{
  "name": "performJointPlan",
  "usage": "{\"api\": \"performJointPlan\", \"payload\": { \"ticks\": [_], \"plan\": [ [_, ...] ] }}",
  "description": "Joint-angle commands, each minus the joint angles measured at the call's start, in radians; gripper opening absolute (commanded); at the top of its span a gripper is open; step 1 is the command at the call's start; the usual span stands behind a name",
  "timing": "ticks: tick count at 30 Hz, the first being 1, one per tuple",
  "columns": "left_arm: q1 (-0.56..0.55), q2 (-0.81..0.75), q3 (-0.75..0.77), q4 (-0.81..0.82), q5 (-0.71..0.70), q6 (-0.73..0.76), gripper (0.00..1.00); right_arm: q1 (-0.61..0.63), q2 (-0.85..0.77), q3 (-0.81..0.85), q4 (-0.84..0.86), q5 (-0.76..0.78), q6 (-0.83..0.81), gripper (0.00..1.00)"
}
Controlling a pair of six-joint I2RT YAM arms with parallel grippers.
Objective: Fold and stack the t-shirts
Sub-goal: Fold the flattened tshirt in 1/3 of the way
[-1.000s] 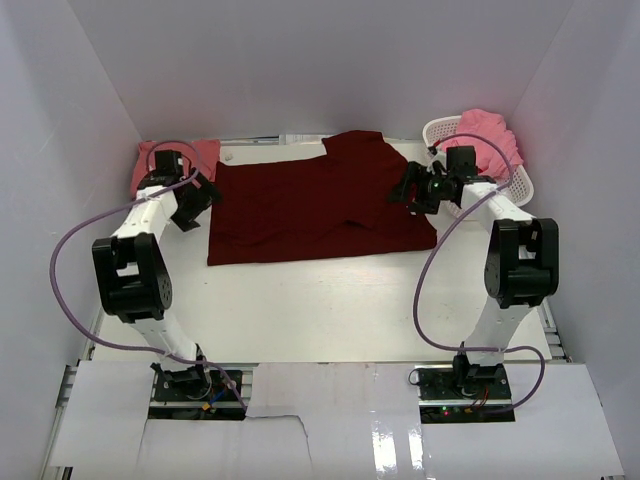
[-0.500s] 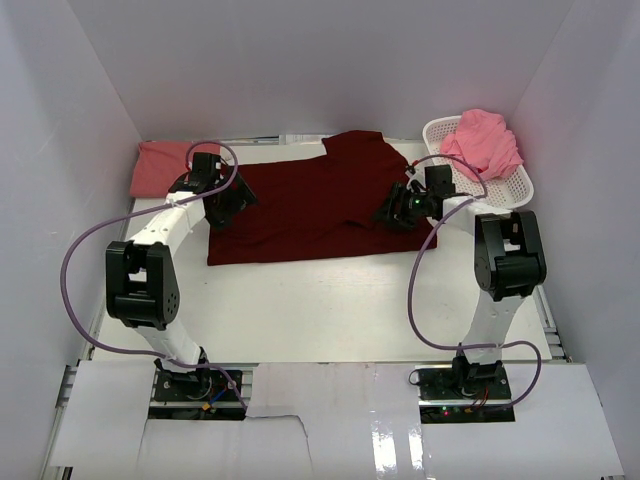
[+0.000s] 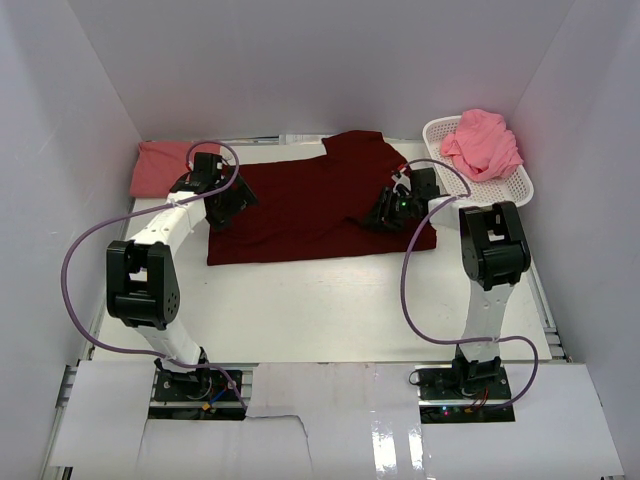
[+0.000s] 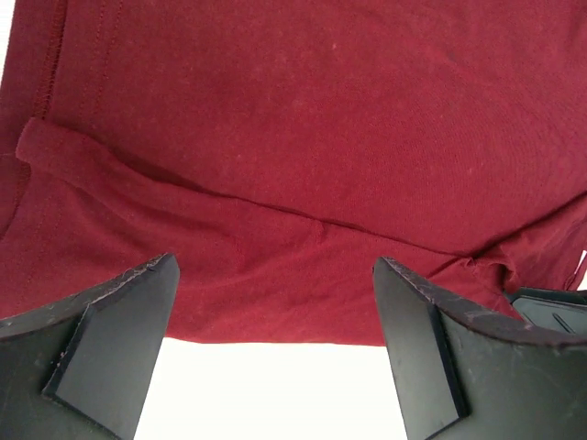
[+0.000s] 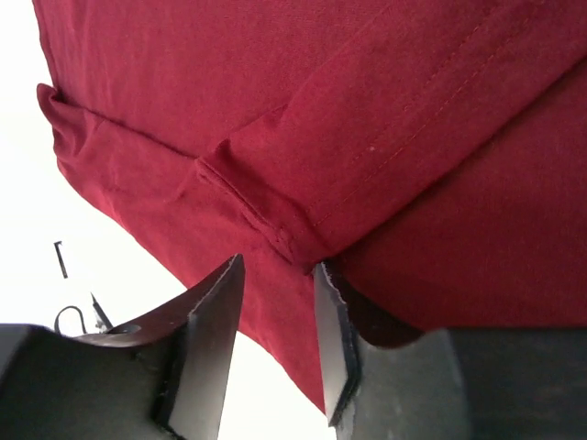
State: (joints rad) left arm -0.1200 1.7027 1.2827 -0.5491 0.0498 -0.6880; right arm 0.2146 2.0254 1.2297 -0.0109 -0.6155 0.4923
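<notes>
L fingers (image 4: pixel 101 339) wide apart, nothing held, over left side of maroon t-shirt (image 3: pixel 300 205), which lies flat on bench (image 3: pixel 330 300). R fingers (image 5: pixel 206 348) half-closed around fold on its right side; grip can't tell. Coral tee (image 3: pixel 160 165) far-left, pink tee (image 3: pixel 482 145) in white basket (image 3: pixel 520 185).

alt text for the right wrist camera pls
The right hand hangs low over a dark maroon t-shirt that fills most of the frame, its two black fingers a little apart either side of a stitched, folded edge. White table shows at the left.
</notes>
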Motion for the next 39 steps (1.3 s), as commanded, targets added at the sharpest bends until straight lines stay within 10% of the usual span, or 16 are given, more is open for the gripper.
{"api": "performJointPlan", "payload": {
  "ticks": [1,10,16,18,19,20,25,35,39],
  "plan": [
    [-0.003,-0.008,0.024,-0.005,-0.019,0.012,0.98,0.005,0.027,0.039,0.043,0.003,-0.001,0.42],
    [-0.003,-0.006,0.023,-0.005,-0.025,0.018,0.98,0.005,0.045,0.105,0.015,0.010,-0.006,0.08],
    [-0.003,-0.012,0.015,-0.006,-0.033,0.024,0.98,0.005,0.194,0.353,-0.038,-0.035,0.020,0.08],
    [-0.003,-0.014,0.014,-0.006,-0.031,0.025,0.98,0.005,0.260,0.534,-0.041,-0.061,0.032,0.16],
    [-0.003,-0.012,0.014,-0.006,-0.031,0.024,0.98,0.005,0.294,0.591,-0.034,-0.105,0.044,0.50],
    [-0.003,-0.011,0.014,-0.006,-0.027,0.025,0.98,0.005,0.341,0.656,-0.011,-0.137,0.054,0.62],
    [-0.003,-0.018,0.015,-0.009,-0.031,0.038,0.98,0.006,0.182,0.394,0.323,-0.112,0.069,0.92],
    [-0.006,0.024,0.030,-0.034,0.005,0.065,0.98,0.057,-0.235,0.090,-0.198,0.362,-0.280,0.92],
    [-0.017,0.083,0.038,-0.028,0.032,0.036,0.98,0.074,-0.298,0.028,-0.313,0.534,-0.314,0.68]
  ]
}}
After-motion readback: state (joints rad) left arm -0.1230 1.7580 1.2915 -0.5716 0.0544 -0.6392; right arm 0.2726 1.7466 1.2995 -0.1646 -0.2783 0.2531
